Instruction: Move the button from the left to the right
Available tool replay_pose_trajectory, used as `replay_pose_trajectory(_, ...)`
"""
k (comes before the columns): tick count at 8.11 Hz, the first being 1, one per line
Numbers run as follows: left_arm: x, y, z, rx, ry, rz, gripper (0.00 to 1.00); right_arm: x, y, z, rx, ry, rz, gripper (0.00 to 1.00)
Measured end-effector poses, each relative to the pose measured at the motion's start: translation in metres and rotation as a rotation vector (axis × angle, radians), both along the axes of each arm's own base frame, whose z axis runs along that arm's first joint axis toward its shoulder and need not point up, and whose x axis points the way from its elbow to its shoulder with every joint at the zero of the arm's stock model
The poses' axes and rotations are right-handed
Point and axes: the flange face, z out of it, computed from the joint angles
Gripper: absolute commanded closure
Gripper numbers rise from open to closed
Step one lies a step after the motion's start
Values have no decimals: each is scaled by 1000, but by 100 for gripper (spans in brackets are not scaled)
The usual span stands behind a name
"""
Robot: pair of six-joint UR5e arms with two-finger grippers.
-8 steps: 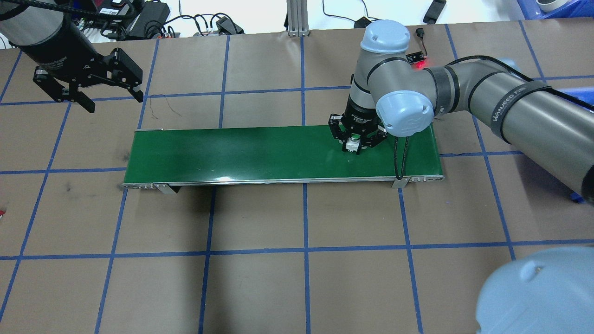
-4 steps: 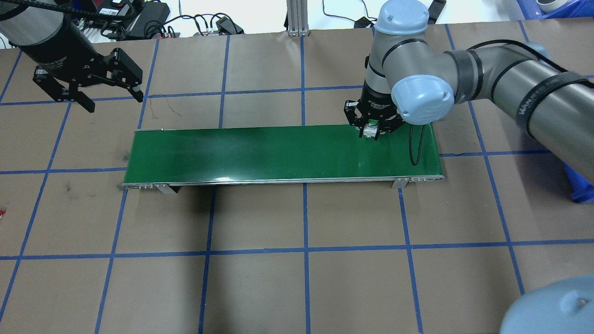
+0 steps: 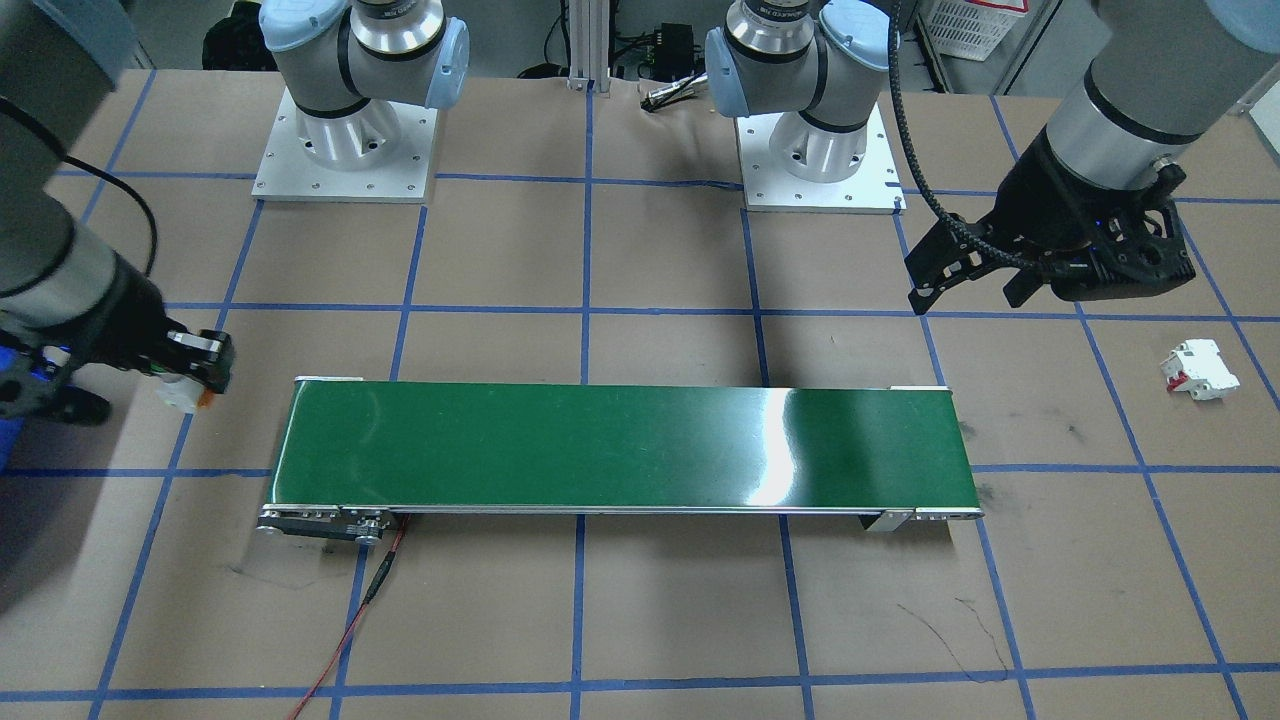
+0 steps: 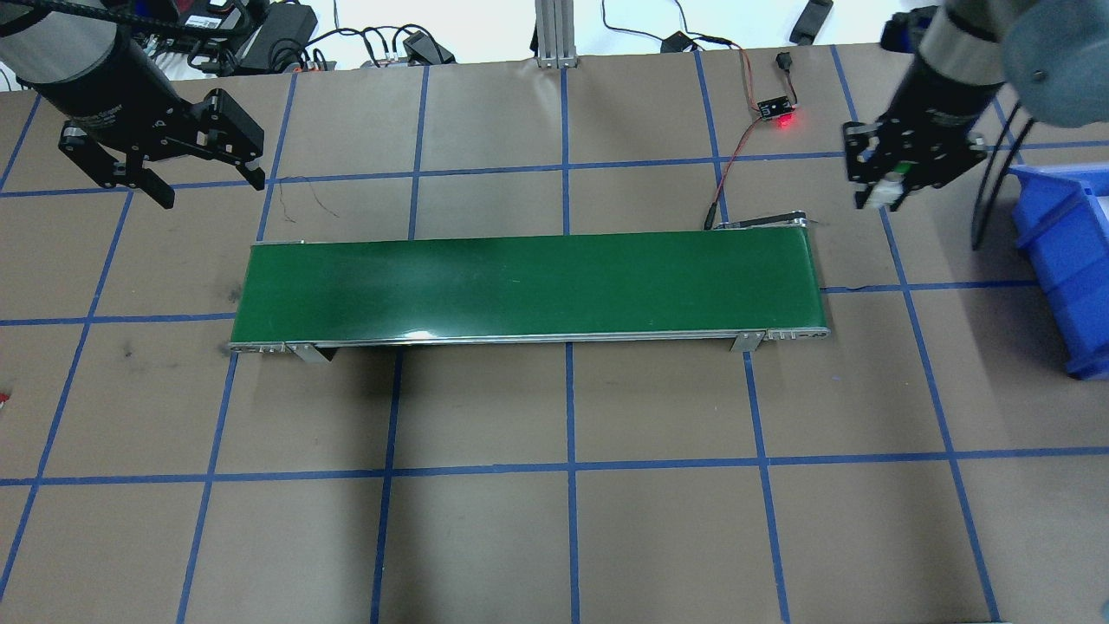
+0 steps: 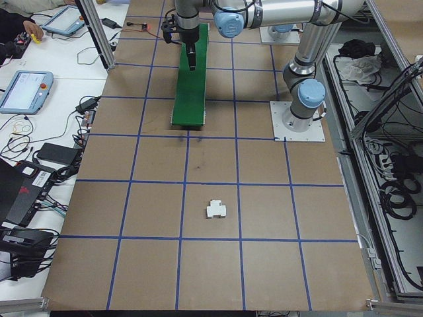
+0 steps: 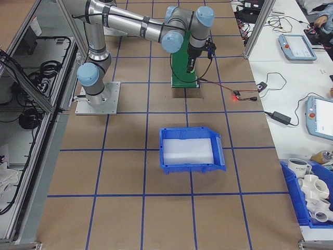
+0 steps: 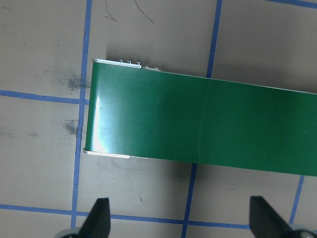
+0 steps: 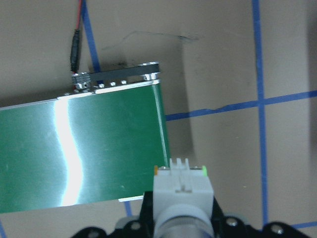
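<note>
Within right gripper [image 4: 892, 186], unlabelled button [image 8: 183, 186]

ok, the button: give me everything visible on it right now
The button is held off the table in the right end effector, past the right end of the green conveyor, short of the blue bin. The wrist view shows a white blocky plastic body with a ribbed tab, a light-green bit and an orange bit at its corners. Only the end effector touches it. Its cap faces into the end effector, hidden.
</note>
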Motion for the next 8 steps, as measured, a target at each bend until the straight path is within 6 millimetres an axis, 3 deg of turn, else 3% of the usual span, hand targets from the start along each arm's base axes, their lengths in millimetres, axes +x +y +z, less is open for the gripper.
replay_pose_trajectory(2,0,1,0,1,-1,0,0,-103,14,19,3,21,84,100)
replay_pose_trajectory(4,1,2,1,2,-3,1,0,-193,35,22,8,27,150,100)
replay_pose_trajectory(6,2,3,1,3,-7,2,0,-265,49,16,-21,53,200,100)
replay_pose_trajectory(8,2,2,1,2,-10,3,0,-319,52,4,-42,74,261,100)
